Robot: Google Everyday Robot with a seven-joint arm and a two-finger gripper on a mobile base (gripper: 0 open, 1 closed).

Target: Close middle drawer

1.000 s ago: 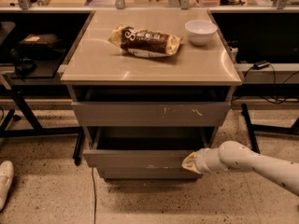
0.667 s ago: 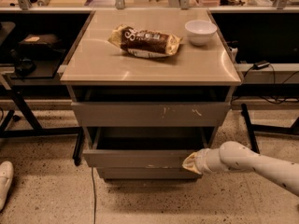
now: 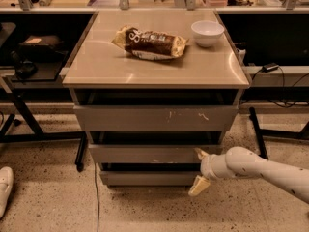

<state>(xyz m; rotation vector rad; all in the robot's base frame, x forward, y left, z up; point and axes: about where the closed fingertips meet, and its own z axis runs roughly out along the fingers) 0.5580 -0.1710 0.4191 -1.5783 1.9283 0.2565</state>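
The middle drawer (image 3: 149, 153) is a plain grey-brown front in the cabinet, below the top drawer front with pale scratch marks (image 3: 154, 118). It sits nearly in line with the other fronts, and a narrow dark strip shows above it. My gripper (image 3: 199, 170) is at the drawer's right end, on a white arm coming in from the right. Its fingers are spread open: the upper fingertip (image 3: 200, 153) touches the drawer front, and the lower one (image 3: 198, 186) hangs in front of the bottom drawer (image 3: 145, 178). It holds nothing.
A snack bag (image 3: 150, 43) and a white bowl (image 3: 207, 33) sit on the cabinet top (image 3: 96, 66). Black table legs stand on the left (image 3: 24, 115) and right (image 3: 256, 129). Part of my white left arm shows at the far left.
The middle drawer has slid back into the cabinet from well pulled out. My gripper has hardly moved, staying at the drawer's right end.
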